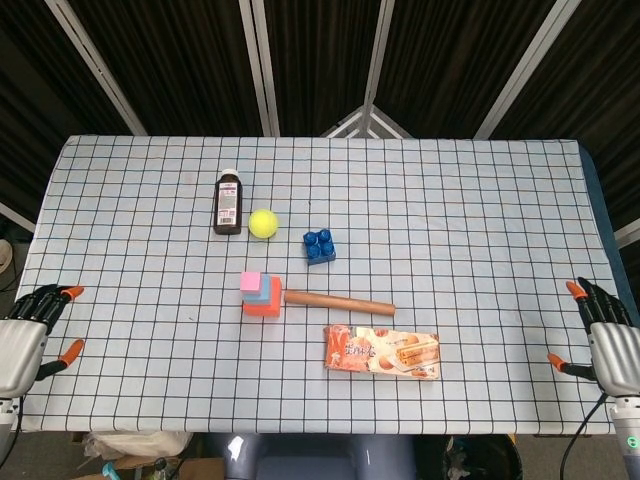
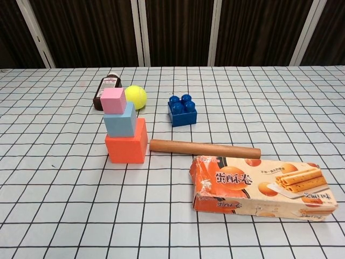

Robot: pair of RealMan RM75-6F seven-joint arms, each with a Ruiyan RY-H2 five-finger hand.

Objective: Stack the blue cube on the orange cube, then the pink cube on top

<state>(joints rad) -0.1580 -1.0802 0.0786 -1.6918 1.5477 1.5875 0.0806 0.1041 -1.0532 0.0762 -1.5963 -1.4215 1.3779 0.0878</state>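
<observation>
An orange cube [image 2: 126, 149] stands on the checked table with a blue cube [image 2: 120, 121] on it and a pink cube [image 2: 113, 100] on top; the stack [image 1: 260, 294] shows left of centre in the head view. My left hand [image 1: 25, 338] hangs at the table's near left corner, fingers apart, holding nothing. At the near right corner my right hand [image 1: 610, 341] is likewise spread and empty. Neither hand appears in the chest view.
A wooden rod [image 2: 205, 148] lies just right of the stack, with a biscuit box [image 2: 261, 187] in front of it. Behind stand a dark bottle [image 2: 107, 89], a yellow ball [image 2: 136, 97] and a blue toy brick [image 2: 181, 110].
</observation>
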